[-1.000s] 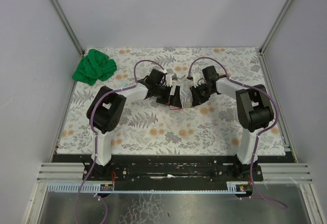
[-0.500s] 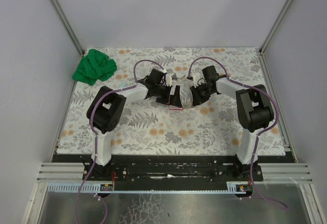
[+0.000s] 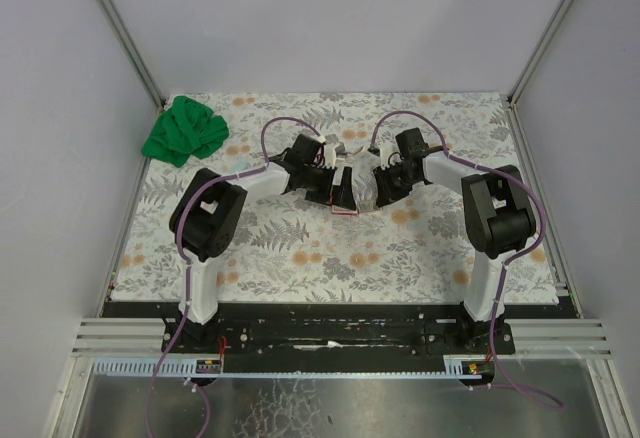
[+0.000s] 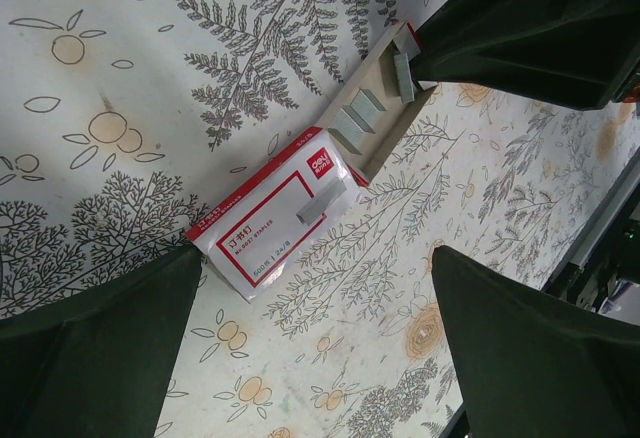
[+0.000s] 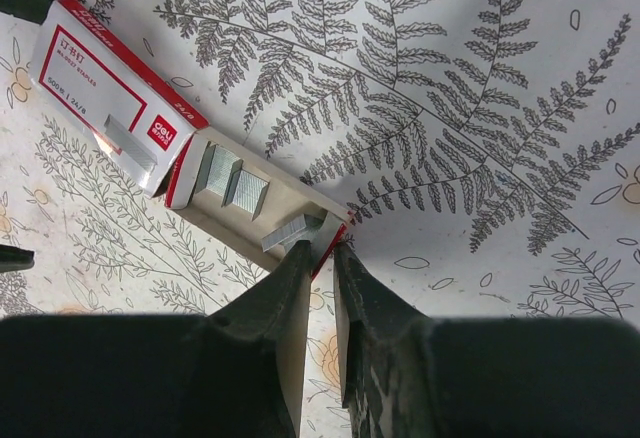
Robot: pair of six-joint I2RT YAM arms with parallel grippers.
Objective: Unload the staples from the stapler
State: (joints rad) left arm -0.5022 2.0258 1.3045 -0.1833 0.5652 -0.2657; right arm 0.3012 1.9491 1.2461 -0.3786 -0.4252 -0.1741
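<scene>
Left claw (image 4: 315,258) hangs wide over the red-and-white box (image 4: 265,228). Right claw (image 5: 322,250) is narrow at the tray (image 5: 288,198) end; pinching anything? Can't tell. Staples (image 5: 290,231) lie in the tray, just beside its tips at ten o'clock.

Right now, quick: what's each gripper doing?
Left gripper: open wide, holding nothing.
Right gripper: nearly shut, apparently pinching the end of the cardboard tray.

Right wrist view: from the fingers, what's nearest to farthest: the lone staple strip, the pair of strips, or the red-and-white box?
1. lone staple strip, at the right gripper's tips.
2. pair of strips, halfway along the tray.
3. red-and-white box, upper left.
</scene>
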